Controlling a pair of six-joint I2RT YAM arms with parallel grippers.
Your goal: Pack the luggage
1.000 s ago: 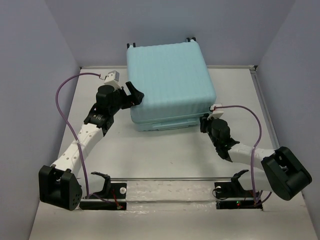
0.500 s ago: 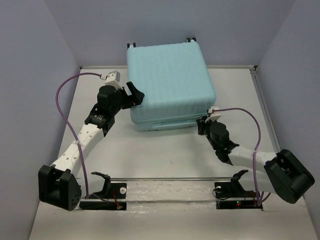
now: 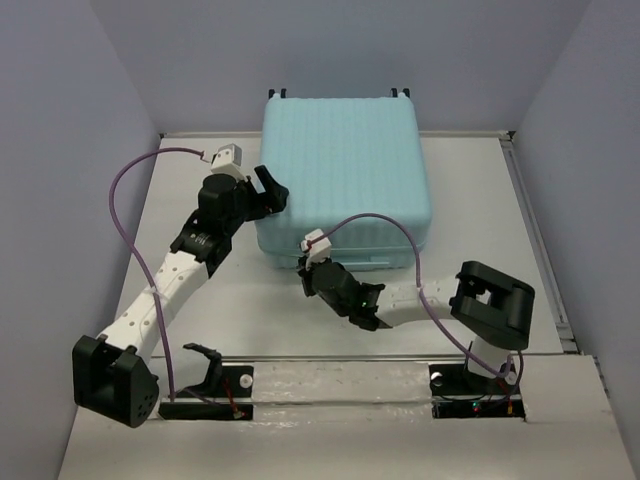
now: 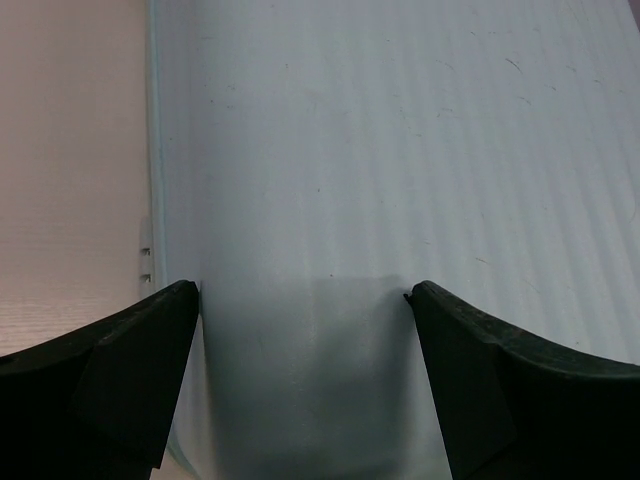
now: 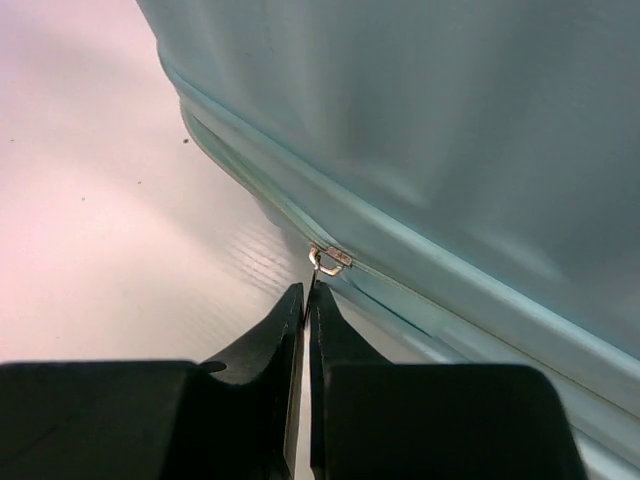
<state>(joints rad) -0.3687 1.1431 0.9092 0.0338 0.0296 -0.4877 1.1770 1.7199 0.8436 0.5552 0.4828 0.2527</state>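
Luggage [image 3: 345, 170]: shut, flat on table [image 3: 250, 310], 12 o'clock of top view.
R gripper [image 5: 305, 292]: jaws together, pinching zipper pull [image 5: 327, 260] on near seam, approx. 7 o'clock corner.
L gripper [image 3: 272, 190]: jaws wide apart at shell's 9 o'clock side, holding nothing.
Progress: lid down; zip prob. partly run, rest of seam unseen.
Room: bare table 6 & 9 o'clock; walls close at 12.

Your left jaws stand wide apart before the ribbed, pale blue suitcase [image 4: 400, 150], whose shell fills most of the frame; its rounded edge meets bare worktop [image 4: 70, 150] at left.
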